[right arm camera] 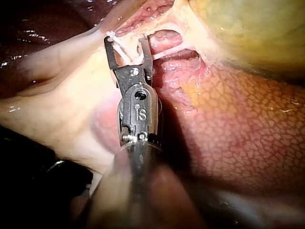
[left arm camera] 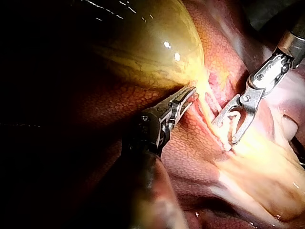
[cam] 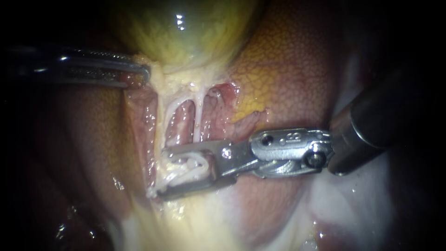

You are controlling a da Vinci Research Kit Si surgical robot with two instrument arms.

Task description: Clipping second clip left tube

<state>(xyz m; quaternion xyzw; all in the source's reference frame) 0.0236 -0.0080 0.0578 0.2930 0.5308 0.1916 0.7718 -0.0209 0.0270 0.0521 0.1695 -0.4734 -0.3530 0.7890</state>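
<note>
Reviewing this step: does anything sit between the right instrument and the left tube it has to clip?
Nothing visible does. The right instrument is open and holds an open white clip around the foot of the left tube, with no other tissue in front. The left instrument sits well aside, by the gallbladder.

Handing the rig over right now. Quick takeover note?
Left instrument: jaws shut on the gallbladder at its neck.
Right instrument: jaws open, holding an open white clip at the foot of the left tube. The right tube meets the upper jaw too, so check that.
Done: jaws placed. First clip already on the left tube.
Left: probably shut the jaws to set the clip, open, back out.
</note>
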